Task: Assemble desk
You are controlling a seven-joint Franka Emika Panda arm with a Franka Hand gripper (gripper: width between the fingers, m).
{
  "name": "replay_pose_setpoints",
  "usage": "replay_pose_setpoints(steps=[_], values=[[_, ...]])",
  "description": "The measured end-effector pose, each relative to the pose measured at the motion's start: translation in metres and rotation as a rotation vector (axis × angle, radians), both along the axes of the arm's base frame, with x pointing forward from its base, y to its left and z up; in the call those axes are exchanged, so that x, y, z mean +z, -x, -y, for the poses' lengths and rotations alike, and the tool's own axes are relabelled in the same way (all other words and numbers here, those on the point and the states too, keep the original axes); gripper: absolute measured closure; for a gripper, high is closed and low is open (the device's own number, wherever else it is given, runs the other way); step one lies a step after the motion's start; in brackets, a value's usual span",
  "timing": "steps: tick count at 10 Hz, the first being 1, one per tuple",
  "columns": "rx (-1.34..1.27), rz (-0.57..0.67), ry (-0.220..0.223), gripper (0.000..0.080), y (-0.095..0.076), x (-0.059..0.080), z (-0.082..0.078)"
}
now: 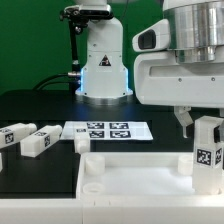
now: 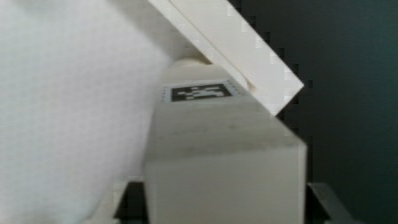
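That leg (image 1: 208, 150) stands upright at 3 o'clock on the tabletop (image 1: 130, 178), exterior view. The gripper (image 2: 222, 205) straddles it, and it's clamped. Looks light, stiff, slick plastic, so I'd pinch 2 flat sides.

Looks across a black tabletop (image 1: 40, 105). At 12 o'clock, shows the arm's white base (image 1: 103, 65). Near the centre, finds the marker board (image 1: 108, 130) lying flat, tags up. At 9 o'clock, picks out loose legs (image 1: 35, 143) lying on their sides close together, black-and-white tags showing; just at 9 o'clock of the marker board, one more short white piece (image 1: 82, 142). At 6 o'clock, takes in the white desk panel (image 1: 120, 185), lying flat. At 4 o'clock, catches an upright leg (image 1: 208, 165) at the panel's 3 o'clock end, tag facing the camera. At 12 o'clock of that leg, places the end effector (image 1: 203, 125), one dark finger (image 1: 183, 122) just beside the leg's top, touching it.
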State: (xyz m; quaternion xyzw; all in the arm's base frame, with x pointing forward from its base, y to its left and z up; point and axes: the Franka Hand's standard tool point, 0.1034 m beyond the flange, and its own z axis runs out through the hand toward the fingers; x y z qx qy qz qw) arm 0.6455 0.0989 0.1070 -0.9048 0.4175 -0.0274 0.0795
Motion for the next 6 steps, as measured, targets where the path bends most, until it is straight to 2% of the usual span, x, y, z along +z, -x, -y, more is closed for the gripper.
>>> replay_pose_setpoints(steps=[3, 4, 5, 6], values=[[-0.403, -0.051, -0.047, 0.0506, 0.0021, -0.0008, 0.0013], [-0.618, -0.07, -0.084, 0.0506, 0.0041, -0.0011, -0.0012], [-0.728, -0.079, -0.105, 0.0505, 0.0057, -0.0011, 0.0011], [-0.753, -0.083, -0.108, 0.0505, 0.0058, -0.0011, 0.0014]])
